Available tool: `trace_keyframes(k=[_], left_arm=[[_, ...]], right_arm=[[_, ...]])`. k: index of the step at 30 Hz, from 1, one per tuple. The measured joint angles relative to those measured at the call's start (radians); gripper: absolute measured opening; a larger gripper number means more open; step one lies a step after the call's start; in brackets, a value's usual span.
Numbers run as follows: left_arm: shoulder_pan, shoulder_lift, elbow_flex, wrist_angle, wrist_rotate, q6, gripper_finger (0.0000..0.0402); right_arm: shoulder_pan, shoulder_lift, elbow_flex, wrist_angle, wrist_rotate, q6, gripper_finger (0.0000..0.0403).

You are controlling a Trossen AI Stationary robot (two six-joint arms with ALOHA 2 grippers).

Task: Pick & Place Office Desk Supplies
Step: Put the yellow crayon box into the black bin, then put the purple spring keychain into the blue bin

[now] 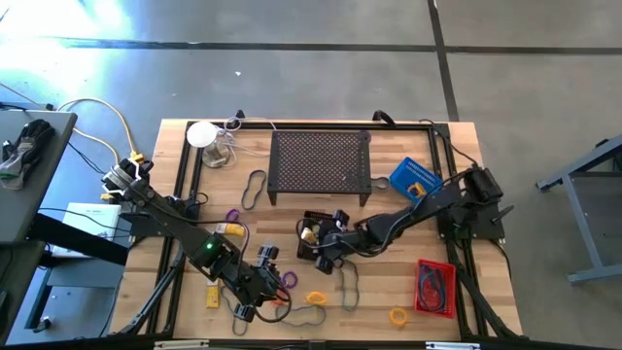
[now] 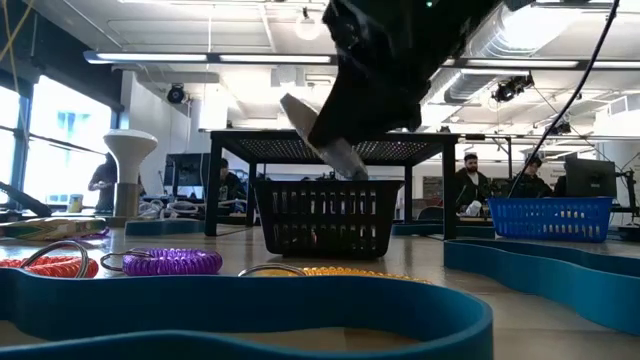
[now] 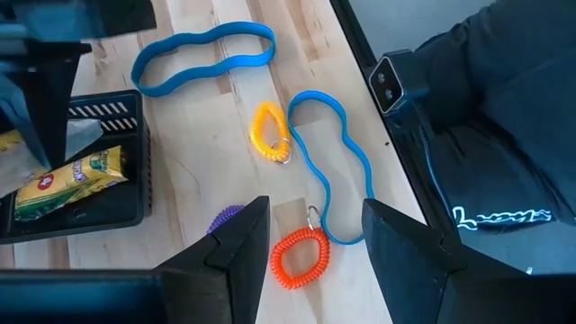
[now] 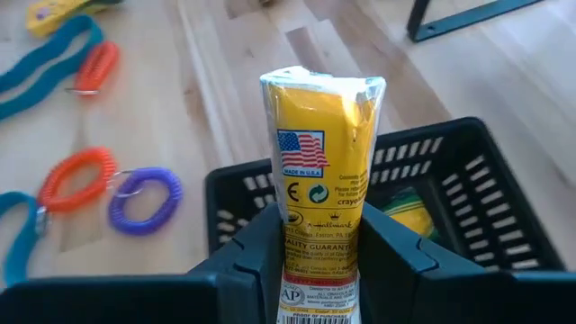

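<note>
My right gripper point(image 4: 319, 236) is shut on a yellow rectangular packet point(image 4: 324, 153) above the small black mesh basket point(image 4: 450, 193). Another yellow packet point(image 4: 409, 202) lies inside that basket. In the high view this gripper point(image 1: 326, 245) is at the table's middle. My left gripper point(image 3: 315, 236) is open, near the table's near edge point(image 1: 270, 277). It hovers over an orange coil ring point(image 3: 301, 258) that lies flat on the wood between the fingers. A purple ring point(image 3: 225, 219), a yellow ring point(image 3: 270, 130) and blue band loops point(image 3: 337, 162) lie around it. My right gripper pinches the yellow packet between its two fingers at the printed barcode end point(image 4: 319, 270). The rest of the packet sticks out past the fingertips. In the low view the packet point(image 2: 325, 135) slants downward, its lower end at the black basket's rim.
The large black perforated stand point(image 1: 319, 163) is at the table's far middle. A blue basket point(image 1: 416, 178) sits to its right and a red basket point(image 1: 435, 287) at the near right. Loose yellow packets point(image 1: 212, 297), yellow rings point(image 1: 398, 316) and a white object point(image 1: 204, 136) are scattered about.
</note>
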Motion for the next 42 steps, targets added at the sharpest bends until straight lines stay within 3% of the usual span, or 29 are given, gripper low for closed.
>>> trace_keyframes(k=[17, 30, 42], left_arm=[[-0.005, 0.000, 0.000, 0.000, 0.000, -0.021, 0.0173], [-0.013, 0.000, 0.000, 0.000, 0.000, -0.040, 0.0173], [-0.013, 0.000, -0.031, 0.000, -0.001, -0.039, 0.0173]], right_arm=[[0.020, 0.005, 0.000, -0.077, -0.004, -0.138, 0.0115], [0.023, -0.006, 0.000, -0.066, 0.075, -0.213, 0.0269], [0.069, -0.182, 0.005, -0.123, 0.054, -0.252, 0.0269]])
